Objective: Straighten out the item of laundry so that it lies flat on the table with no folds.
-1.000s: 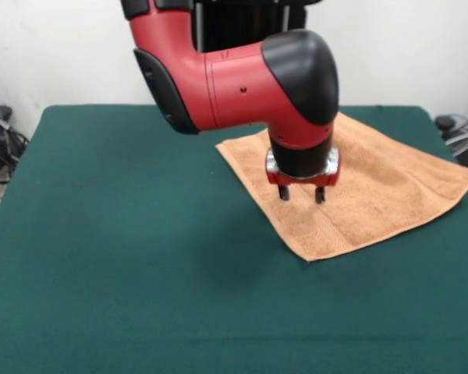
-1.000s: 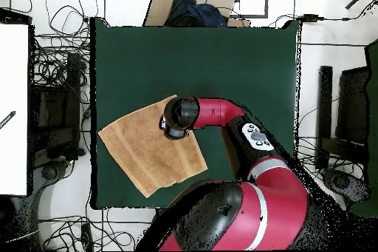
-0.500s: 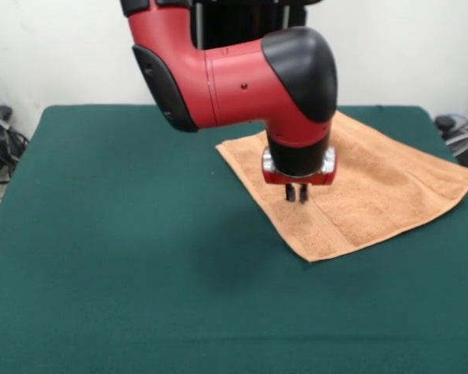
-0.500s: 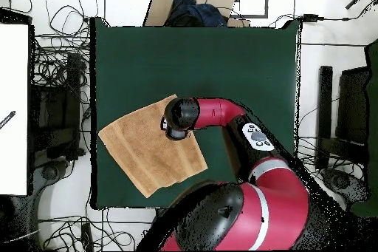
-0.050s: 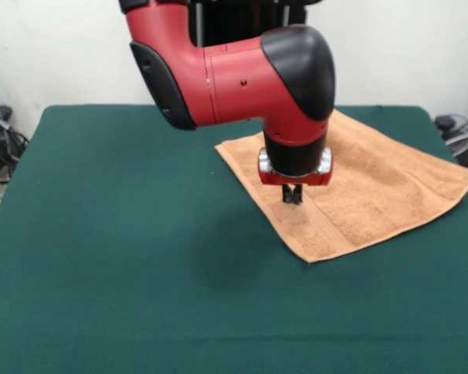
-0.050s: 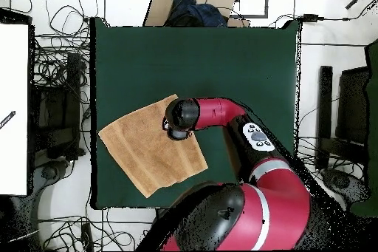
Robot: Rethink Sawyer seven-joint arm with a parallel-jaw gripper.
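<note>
Your towel (image 5: 359, 187): peach-orange, spread flat, turned diamond-wise on right far part of green bench (image 5: 117, 257), one corner at bench's right edge. Your hand (image 5: 292, 195): fingers closed together, tips down over towel's left portion.

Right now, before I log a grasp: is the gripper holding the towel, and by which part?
Cannot be told. The gripper is shut above the towel, near its edge; no cloth visibly lifted.

Tangled cables (image 6: 55, 86) on floor left of cardboard box (image 6: 193, 5); dark blue cloth (image 6: 193, 12) inside box; white panel (image 6: 15, 109) far left of box.
</note>
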